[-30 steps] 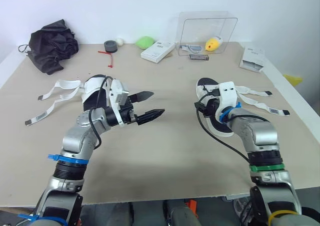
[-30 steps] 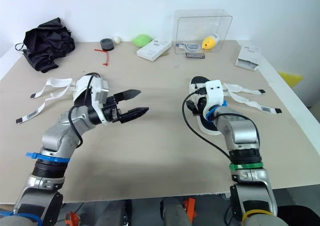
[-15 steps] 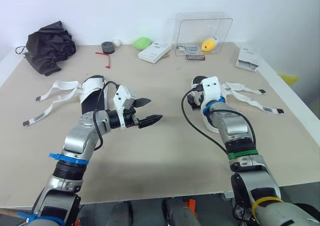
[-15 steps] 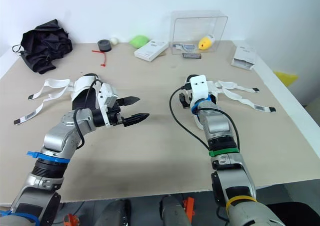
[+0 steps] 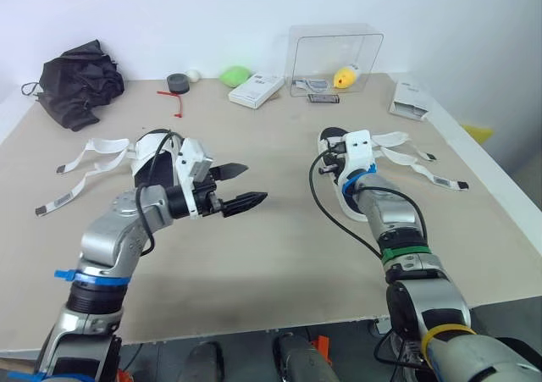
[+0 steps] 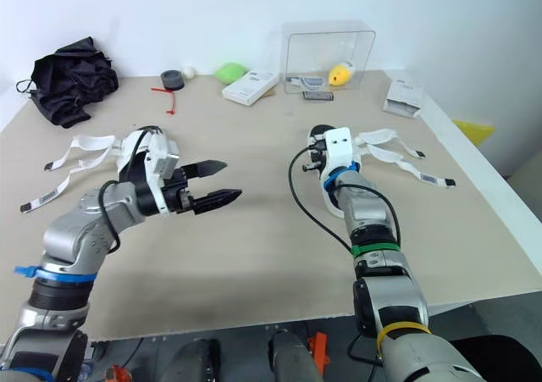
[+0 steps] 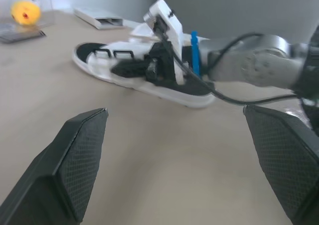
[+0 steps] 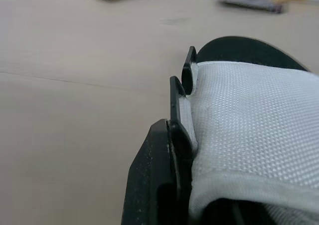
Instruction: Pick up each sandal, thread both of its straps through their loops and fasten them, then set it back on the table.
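The right gripper rests on the white-strapped, black-soled sandal at the beige table's two o'clock, loose white straps trailing towards three. It has the sandal gripped. The left gripper hovers wide open and empty. This looks like the pick-up step; next it needs a firm lift.

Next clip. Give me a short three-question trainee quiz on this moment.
1. True or false: the left gripper has its fingers open above the table.
2. The right sandal has straps that are: A) fastened through their loops; B) lying loose on the table; C) held by the left gripper.
3. Which gripper is down at a sandal?
Key: 1 true; 2 B; 3 the right gripper.
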Tool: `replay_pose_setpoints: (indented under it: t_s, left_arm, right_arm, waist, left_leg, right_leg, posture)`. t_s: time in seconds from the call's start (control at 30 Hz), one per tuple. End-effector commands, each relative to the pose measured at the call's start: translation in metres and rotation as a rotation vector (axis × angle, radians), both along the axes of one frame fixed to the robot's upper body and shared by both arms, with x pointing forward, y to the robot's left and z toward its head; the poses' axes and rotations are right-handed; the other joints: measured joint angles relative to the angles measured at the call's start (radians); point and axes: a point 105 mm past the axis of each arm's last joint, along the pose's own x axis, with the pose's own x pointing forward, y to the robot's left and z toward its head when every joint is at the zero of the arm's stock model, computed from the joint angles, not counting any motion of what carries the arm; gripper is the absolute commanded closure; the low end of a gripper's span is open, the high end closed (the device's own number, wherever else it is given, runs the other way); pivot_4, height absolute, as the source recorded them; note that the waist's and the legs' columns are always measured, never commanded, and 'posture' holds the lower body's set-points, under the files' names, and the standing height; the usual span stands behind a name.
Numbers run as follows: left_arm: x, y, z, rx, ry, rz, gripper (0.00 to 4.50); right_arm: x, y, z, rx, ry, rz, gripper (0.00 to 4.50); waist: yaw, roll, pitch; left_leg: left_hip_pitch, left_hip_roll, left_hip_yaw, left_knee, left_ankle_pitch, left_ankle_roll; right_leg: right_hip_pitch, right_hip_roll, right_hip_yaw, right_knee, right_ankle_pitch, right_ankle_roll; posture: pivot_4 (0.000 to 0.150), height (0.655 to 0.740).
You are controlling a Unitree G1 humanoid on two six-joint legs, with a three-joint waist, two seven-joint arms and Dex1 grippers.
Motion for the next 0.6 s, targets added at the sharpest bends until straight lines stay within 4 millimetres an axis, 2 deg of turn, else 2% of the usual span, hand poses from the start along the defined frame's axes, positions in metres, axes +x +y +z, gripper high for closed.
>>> replay_pose_setpoints:
  t_s: [0.03,0.13,0.2,0.33,0.4,0.43,0.47,0.6]
  left_arm:
    - [-0.013,0.010,0.017,-0.024,-0.021,-0.030,0.00]
    - [-0.019,0.027,0.020,-0.024,0.008,-0.006,0.00]
    - [-0.027,0.042,0.026,-0.032,0.024,0.003,0.00]
    - [-0.035,0.063,0.022,-0.004,0.045,0.060,0.00]
    - [-0.038,0.064,0.016,0.029,0.057,0.076,0.00]
    - [-0.042,0.064,0.013,0.047,0.061,0.071,0.00]
    - [-0.044,0.064,0.010,0.065,0.065,0.071,0.00]
    - [-0.052,0.060,0.000,0.098,0.079,0.069,0.00]
  right_arm:
    - [-0.018,0.027,0.015,0.050,-0.004,0.290,4.46]
    - [-0.045,0.046,0.024,0.016,0.013,0.582,4.46]
    - [-0.075,0.061,0.025,-0.047,0.037,0.844,4.46]
    - [-0.116,0.084,0.016,-0.150,0.104,1.170,4.46]
    - [-0.146,0.089,0.007,-0.238,0.138,1.395,4.46]
    - [-0.153,0.091,0.000,-0.277,0.157,1.456,4.46]
    - [-0.156,0.094,-0.008,-0.320,0.166,1.491,4.46]
    - [-0.145,0.100,-0.032,-0.446,0.156,1.483,4.46]
  waist:
    - [-0.001,0.000,0.000]
    - [-0.007,0.002,0.001]
    - [-0.009,0.003,0.002]
    - [-0.009,0.004,0.003]
    - [-0.007,0.005,0.003]
    - [-0.006,0.004,0.003]
    - [-0.006,0.004,0.003]
    - [-0.006,0.004,0.003]
  left_leg:
    - [0.000,0.000,0.000,-0.001,0.000,0.000]
    - [-0.003,0.001,0.000,-0.002,0.000,0.000]
    - [-0.003,0.001,-0.001,-0.003,-0.001,0.000]
    - [-0.005,0.001,-0.003,-0.003,-0.002,-0.002]
    - [-0.005,0.001,-0.004,-0.003,-0.002,-0.002]
    - [-0.005,0.000,-0.004,-0.002,-0.002,-0.002]
    - [-0.005,0.000,-0.004,-0.002,-0.002,-0.002]
    - [-0.005,0.001,-0.004,-0.001,-0.003,-0.004]
  right_leg:
    - [-0.001,0.000,0.000,0.000,0.000,-0.001]
    - [-0.004,0.001,-0.001,0.000,-0.002,-0.002]
    - [-0.005,0.001,-0.001,0.000,-0.002,-0.002]
    - [-0.005,0.001,-0.004,0.000,-0.005,-0.003]
    - [-0.005,0.000,-0.005,0.000,-0.005,-0.002]
    - [-0.005,-0.001,-0.005,0.000,-0.005,-0.002]
    - [-0.005,-0.002,-0.005,0.000,-0.005,-0.002]
    - [-0.004,-0.001,-0.006,0.000,-0.005,-0.003]
  posture:
    - [0.150,0.7400]
    - [0.150,0.7400]
    - [0.150,0.7400]
    - [0.150,0.7400]
    - [0.150,0.7400]
    - [0.150,0.7400]
    - [0.150,0.7400]
    - [0.150,0.7400]
